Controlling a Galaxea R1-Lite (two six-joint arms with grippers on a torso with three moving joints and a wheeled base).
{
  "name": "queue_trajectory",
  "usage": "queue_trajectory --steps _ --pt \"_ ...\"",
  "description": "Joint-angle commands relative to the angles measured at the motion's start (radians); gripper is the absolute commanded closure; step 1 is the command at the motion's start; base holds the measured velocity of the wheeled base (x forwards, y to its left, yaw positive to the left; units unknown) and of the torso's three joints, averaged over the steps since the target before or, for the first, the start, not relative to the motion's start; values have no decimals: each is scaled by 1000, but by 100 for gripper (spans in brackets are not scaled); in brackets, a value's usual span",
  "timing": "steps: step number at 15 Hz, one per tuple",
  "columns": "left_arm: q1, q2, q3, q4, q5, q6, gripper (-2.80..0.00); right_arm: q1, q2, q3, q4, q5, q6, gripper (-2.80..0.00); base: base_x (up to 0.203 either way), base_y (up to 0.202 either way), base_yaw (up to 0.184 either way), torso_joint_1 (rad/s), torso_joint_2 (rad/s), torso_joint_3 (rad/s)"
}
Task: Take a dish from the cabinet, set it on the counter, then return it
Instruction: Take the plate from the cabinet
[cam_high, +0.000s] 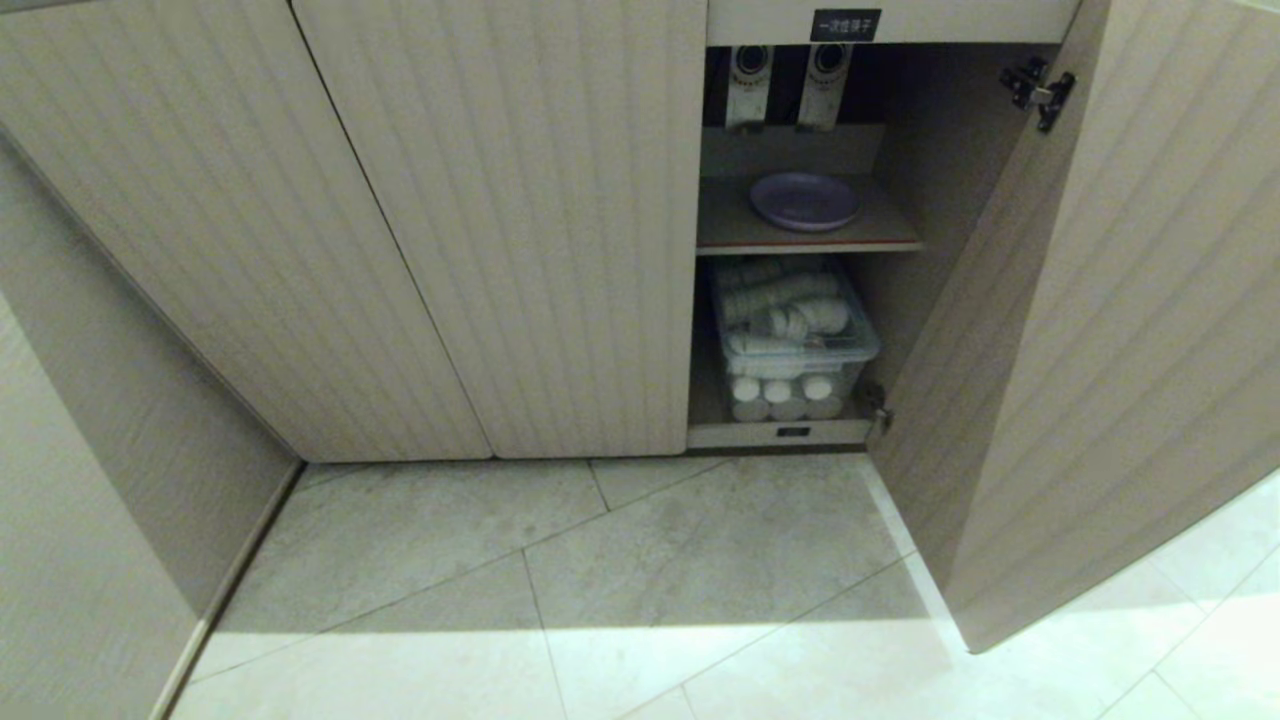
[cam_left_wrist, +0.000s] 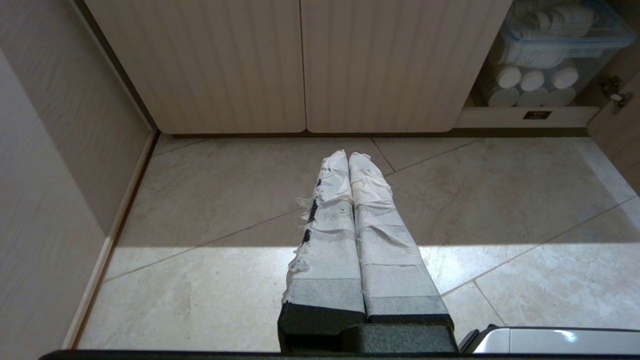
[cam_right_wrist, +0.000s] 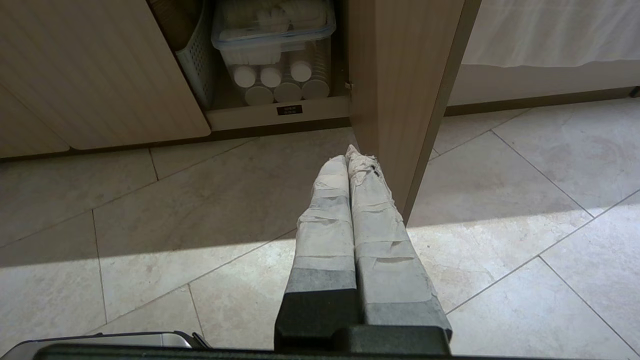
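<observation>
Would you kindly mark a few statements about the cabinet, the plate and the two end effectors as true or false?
1. The plate lies on the cabinet's upper shelf. True.
2. The right-hand door is closed. False: it stands open; the two doors to its left are closed.
3. A clear bin of white cups sits under the shelf. True.
4. The left end effector holds the plate. False: it is shut on nothing, over the floor.
5. The right end effector is open. False: it is shut and empty.
</observation>
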Motion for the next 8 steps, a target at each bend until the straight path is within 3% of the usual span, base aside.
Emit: queue_trajectory --steps 1,8 --pt "0 0 0 0 0 -1 0 0 1 0 0 0 0 0 0 0 0 0 0 0" --pt "0 0 0 0 0 -1 0 0 1 0 0 0 0 0 0 0 0 0 0 0"
